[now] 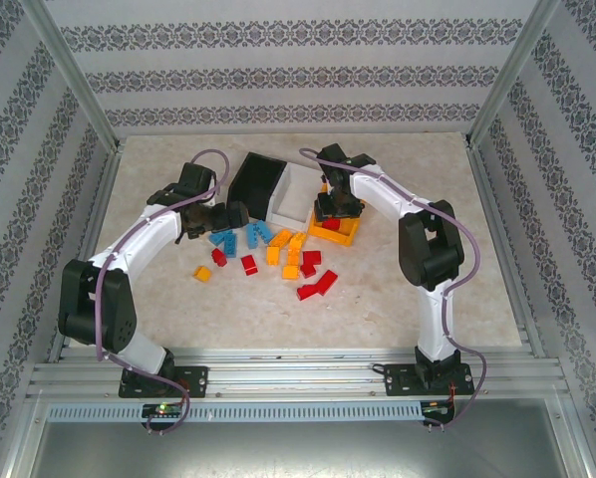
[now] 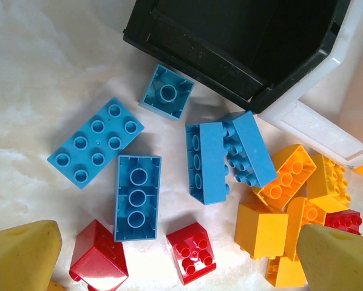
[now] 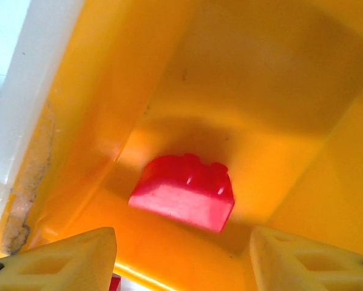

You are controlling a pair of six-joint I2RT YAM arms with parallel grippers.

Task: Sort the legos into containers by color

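- Right jaws: they stand apart over the orange bin (image 1: 346, 236), pads (image 3: 66, 260) clear on both sides, gripping nothing.
- Red brick (image 3: 184, 197): it lies free on the orange bin's floor, below and ahead of the right jaws. It is tipped on its side, with the studs facing the far wall and the long axis across the wrist view.
- Left jaws: they are fully open with nothing between them, hanging over the blue bricks just beside the black bin (image 2: 242, 42).
- Deciding relation: an upturned blue brick (image 2: 137, 197) lies ahead of the left pads (image 2: 20, 257), nearer the left-hand one. Its long axis runs away from the wrist, so closing would pinch its short width. The left arm is the nearer arm to it.
- Other blue pieces: a flat eight-stud brick (image 2: 95, 142) lies skewed just beside it, and a small square one sits near the black rim.
- Loose pile (image 1: 278, 254): red, blue and orange-yellow bricks sit on the worktop (image 1: 228, 319) between the two arms. Some touch or lean on one another.
- Materials: the bricks are hard, glossy moulded plastic with sharp corners, round studs and hollow undersides. The bins are smooth and thin-walled, the white bin (image 1: 296, 194) standing between the black and the orange. The pads are a pale yellow printed lattice, and the worktop is pale and marbled.
- Judgement: the blue brick's neighbours crowd it, so there is a risk of a nudge on descent.
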